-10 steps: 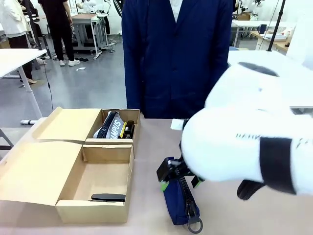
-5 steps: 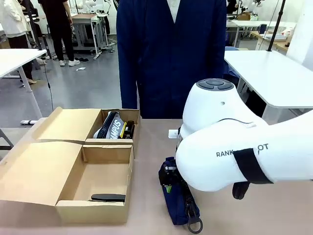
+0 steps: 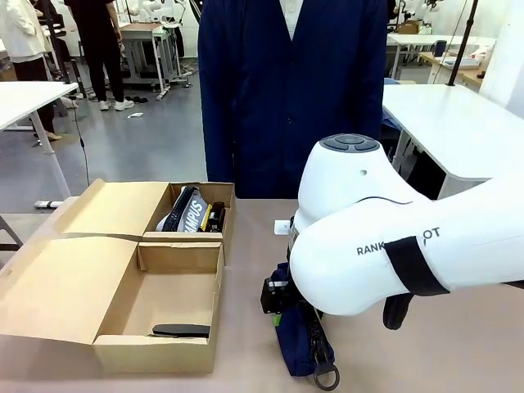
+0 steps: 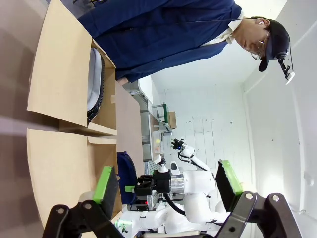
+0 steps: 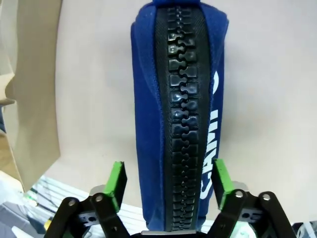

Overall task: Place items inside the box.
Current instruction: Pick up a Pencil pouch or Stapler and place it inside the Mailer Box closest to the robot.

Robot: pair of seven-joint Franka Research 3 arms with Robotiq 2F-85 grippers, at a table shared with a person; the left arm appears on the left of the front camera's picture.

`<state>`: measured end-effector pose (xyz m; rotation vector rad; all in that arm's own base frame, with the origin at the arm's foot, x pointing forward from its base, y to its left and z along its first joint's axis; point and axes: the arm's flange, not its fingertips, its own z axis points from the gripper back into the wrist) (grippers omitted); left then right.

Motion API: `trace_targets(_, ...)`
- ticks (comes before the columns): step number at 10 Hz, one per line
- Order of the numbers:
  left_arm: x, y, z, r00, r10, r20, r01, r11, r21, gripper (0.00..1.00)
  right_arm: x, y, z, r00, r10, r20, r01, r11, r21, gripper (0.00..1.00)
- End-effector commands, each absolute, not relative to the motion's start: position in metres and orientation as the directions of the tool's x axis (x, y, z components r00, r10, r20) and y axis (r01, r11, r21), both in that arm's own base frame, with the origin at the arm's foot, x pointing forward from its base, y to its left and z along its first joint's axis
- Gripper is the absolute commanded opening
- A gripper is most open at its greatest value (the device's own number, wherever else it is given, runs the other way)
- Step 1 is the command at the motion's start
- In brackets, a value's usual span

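Although the room behind the person is wide and busy with other tables, your work is on the pale desk (image 3: 246,246), which looks smooth, so things may slide on it. The open cardboard box (image 3: 115,348) stands at its left, with a black stapler (image 3: 180,331) inside. The navy zip pouch (image 5: 178,99) lies on the desk near the box, at its right. It seems soft and light; take it across the middle, not by the ring pull (image 3: 326,378). The right gripper (image 5: 168,181) straddles it, jaws partly open, one pad apart from the cloth. The left gripper (image 4: 166,181) holds nothing, jaws wide.
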<state>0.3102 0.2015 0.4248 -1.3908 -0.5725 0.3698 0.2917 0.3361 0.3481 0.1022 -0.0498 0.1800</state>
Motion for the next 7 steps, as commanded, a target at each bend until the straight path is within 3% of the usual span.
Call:
trace_targets(1, 0.3089, 0.2003, 0.4254, 0.805, 0.565, 0.179, 0.113, 0.149, -0.982, 1.0, 0.295, 0.3435, 0.3488, 0.987, 0.144, 0.074, -0.15, 0.985, 0.088, 0.29)
trace_targets(2, 0.3089, 0.2003, 0.4254, 0.805, 0.565, 0.179, 0.113, 0.149, -0.982, 1.0, 0.2947, 0.3432, 0.3489, 0.987, 0.145, 0.067, -0.151, 0.985, 0.089, 0.35)
trace_targets(3, 0.3089, 0.2003, 0.4254, 0.805, 0.565, 0.179, 0.113, 0.149, -0.982, 1.0, 0.2947, 0.3427, 0.3496, 0.987, 0.144, 0.075, -0.151, 0.985, 0.087, 0.0)
trace_targets(7, 0.3089, 0.2003, 0.4254, 0.805, 0.565, 0.179, 0.113, 0.149, -0.982, 1.0, 0.2952, 0.3386, 0.3503, 0.988, 0.139, 0.071, -0.145, 0.986, 0.088, 0.0)
